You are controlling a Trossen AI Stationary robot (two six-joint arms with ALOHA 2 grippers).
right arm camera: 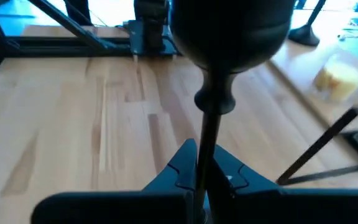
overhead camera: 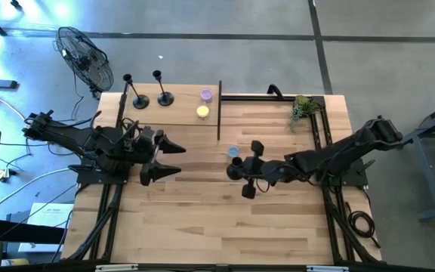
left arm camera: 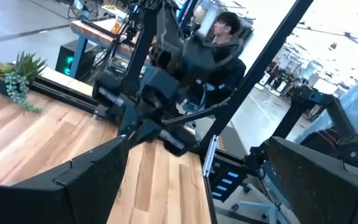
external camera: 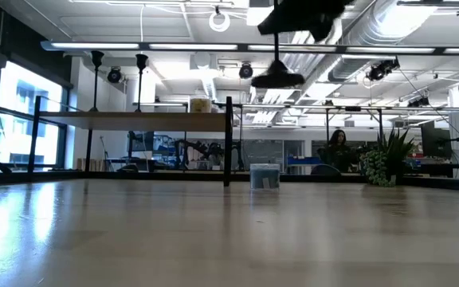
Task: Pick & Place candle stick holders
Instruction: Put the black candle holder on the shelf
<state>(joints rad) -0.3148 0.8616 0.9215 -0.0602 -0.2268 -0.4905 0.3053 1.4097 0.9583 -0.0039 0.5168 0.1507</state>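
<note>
The right gripper (overhead camera: 236,171) hangs above the middle of the wooden table (overhead camera: 202,227), its fingers clamped on the thin stem of a black candle stick holder (right arm camera: 219,74). The left gripper (overhead camera: 174,160) waits at the left, fingers spread wide, empty. Two more holders (overhead camera: 151,89) stand on the raised shelf (overhead camera: 172,113).

Overhead looks straight down; low looks level across table (external camera: 213,239).

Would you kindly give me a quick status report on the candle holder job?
Right gripper shut on third candle holder, lifted. Left gripper open, idle. Two candle holders on the raised shelf. Nothing blocking.
</note>
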